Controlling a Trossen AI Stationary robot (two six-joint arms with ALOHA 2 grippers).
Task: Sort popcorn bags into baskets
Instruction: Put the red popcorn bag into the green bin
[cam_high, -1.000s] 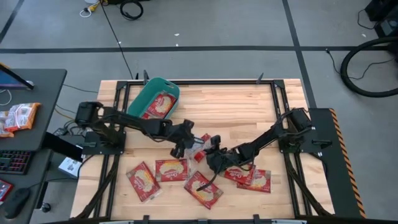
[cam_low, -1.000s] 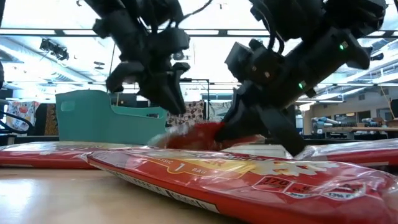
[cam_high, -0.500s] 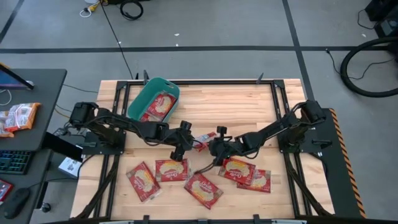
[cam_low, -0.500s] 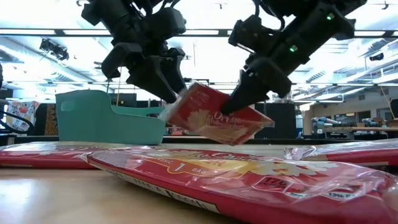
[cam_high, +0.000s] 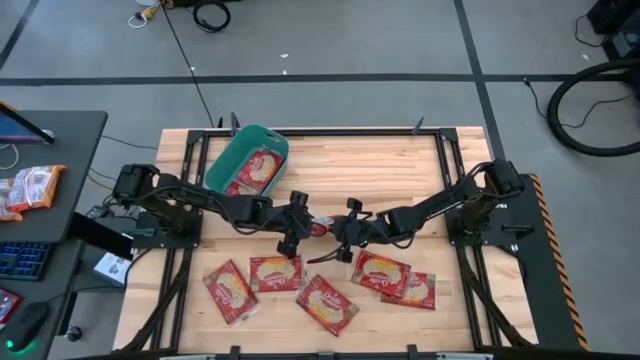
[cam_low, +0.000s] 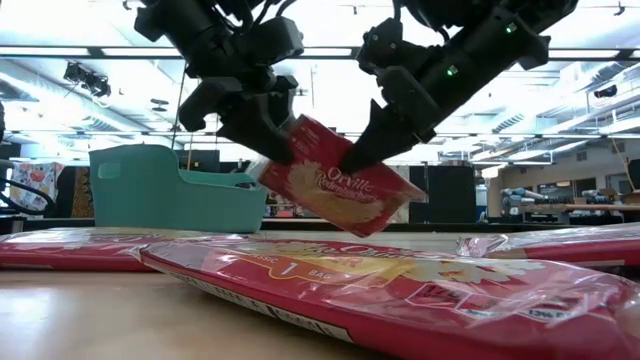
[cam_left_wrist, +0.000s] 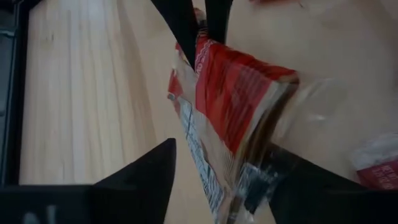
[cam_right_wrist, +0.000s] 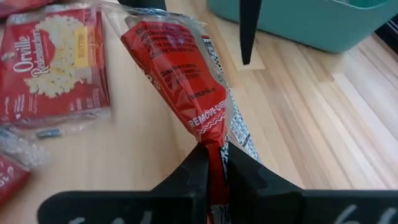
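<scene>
One red popcorn bag hangs in the air over the middle of the table, between my two grippers. My right gripper is shut on it. My left gripper is open, and its fingers stand on either side of the bag's other end. In the high view the left gripper and the right gripper face each other across the bag. The teal basket stands at the far left and holds a bag. Several bags lie flat near the front edge. My left gripper: I cannot tell whether its open fingers touch the bag's end between them. My right gripper pinches one bunched end of the bag between its two fingers. The fingers slant down from the table's right. The bag reaches away from them toward the left gripper, tilted and clear of the table.
More popcorn bags lie at the front right and front left, under and in front of the held bag. The far half of the wooden table shows bare boards. A dark desk stands left of the table.
My right gripper has risen from the bags at the front and rolled, and has gone toward the left gripper. It has lifted the bag off the table, and the bag now hangs tilted. The bag's free end has come between the left gripper's fingers.
</scene>
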